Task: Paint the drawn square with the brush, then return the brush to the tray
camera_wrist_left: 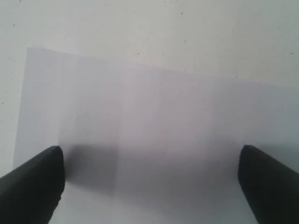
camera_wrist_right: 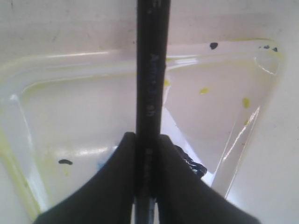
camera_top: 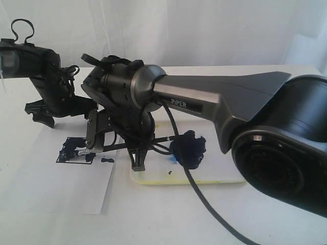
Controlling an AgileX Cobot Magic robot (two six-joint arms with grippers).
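The drawn square (camera_top: 75, 151) on the white paper sheet (camera_top: 61, 184) is daubed with dark blue paint. The brush (camera_top: 117, 146) lies nearly level, its bristle end at the square's right edge and its black handle (camera_wrist_right: 149, 84) reaching back over the tray (camera_top: 214, 176). My right gripper (camera_top: 137, 153) is shut on the handle, and the right wrist view shows both jaws (camera_wrist_right: 148, 140) pressed against it above the tray (camera_wrist_right: 70, 102). My left gripper (camera_top: 41, 111) hangs open above the paper's far left part, with only bare paper (camera_wrist_left: 140, 116) between its fingertips (camera_wrist_left: 150, 151).
A large dark blue paint blob (camera_top: 189, 148) sits in the tray beside the brush handle. A small stray blot (camera_top: 107, 160) marks the paper just right of the square. A black cable (camera_top: 204, 204) trails from the right arm across the tray's front edge.
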